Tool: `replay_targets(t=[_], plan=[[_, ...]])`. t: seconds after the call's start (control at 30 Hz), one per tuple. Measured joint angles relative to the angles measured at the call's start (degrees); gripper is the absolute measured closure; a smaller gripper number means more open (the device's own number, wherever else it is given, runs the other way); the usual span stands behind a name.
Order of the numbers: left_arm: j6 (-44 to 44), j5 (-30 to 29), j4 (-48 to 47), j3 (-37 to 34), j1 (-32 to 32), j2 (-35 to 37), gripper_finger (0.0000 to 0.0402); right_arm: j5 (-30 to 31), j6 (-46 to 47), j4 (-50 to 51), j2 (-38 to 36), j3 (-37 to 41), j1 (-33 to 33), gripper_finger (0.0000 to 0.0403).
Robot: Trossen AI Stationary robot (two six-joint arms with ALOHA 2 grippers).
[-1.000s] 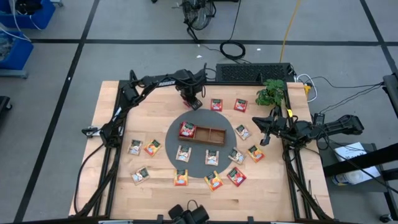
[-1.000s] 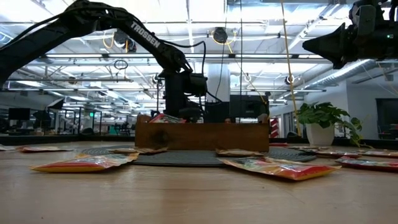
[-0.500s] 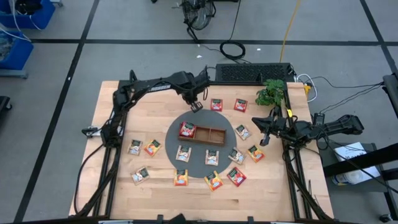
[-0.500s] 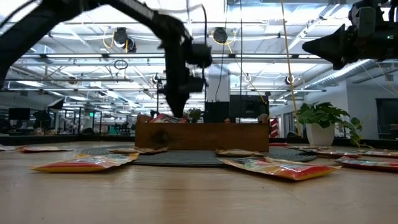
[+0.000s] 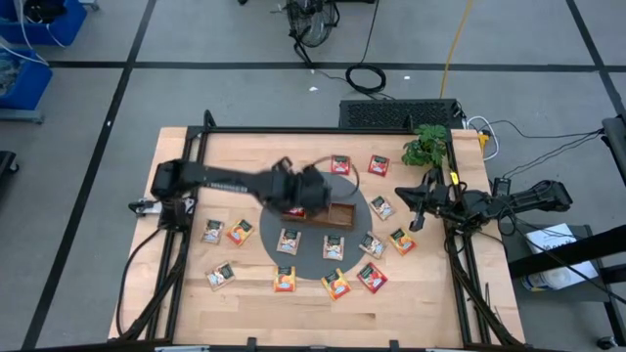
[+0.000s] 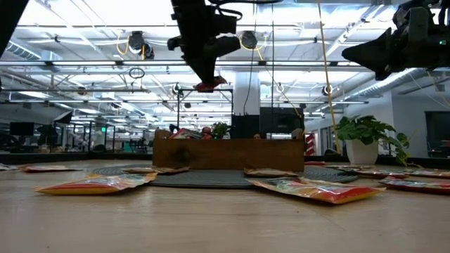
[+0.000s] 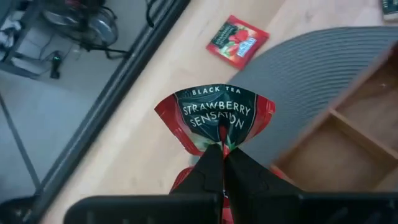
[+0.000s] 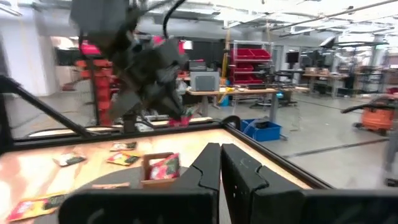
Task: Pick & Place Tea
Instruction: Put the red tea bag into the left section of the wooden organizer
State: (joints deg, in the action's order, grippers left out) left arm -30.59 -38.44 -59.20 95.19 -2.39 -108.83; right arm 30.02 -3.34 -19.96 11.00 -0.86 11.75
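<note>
A brown wooden tray point(image 5: 337, 212) with three compartments sits on a round grey mat point(image 5: 293, 256) mid-table. A potted plant point(image 5: 425, 147) stands at the table's far right corner, beside a black keyboard point(image 5: 399, 113).

Motion-blurred dark left arm point(image 5: 245, 183) hiding part of the brown three-compartment wooden tray point(image 5: 339, 212); red strawberry tea packet point(image 7: 214, 116) partly covered by the left gripper point(image 7: 222, 163), its lower edge unseen.
</note>
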Motion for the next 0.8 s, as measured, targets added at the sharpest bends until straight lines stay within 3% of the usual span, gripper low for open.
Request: replay_targets(t=[0.2,0.37,0.6,0.8], plan=[[-13.6,-3.6,4.2,-7.8,-6.8,0.1,0.0398,-0.5,1.2,-1.2,0.0,0.0,0.0,0.0399],[-19.4,-5.4,15.0,-13.1,-10.5,0.1,0.0397,-2.9,2.1,-2.3,0.0,0.0,0.0,0.0399],[-29.1,-9.2,16.4,-18.8,-11.7,0.2,0.0398,-3.3,2.3,-3.0,0.0,0.0,0.0,0.0399],[-33.8,-6.5,19.3,-22.8,-10.9,0.2,0.0395,-3.3,2.3,-3.0,0.0,0.0,0.0,0.0399]])
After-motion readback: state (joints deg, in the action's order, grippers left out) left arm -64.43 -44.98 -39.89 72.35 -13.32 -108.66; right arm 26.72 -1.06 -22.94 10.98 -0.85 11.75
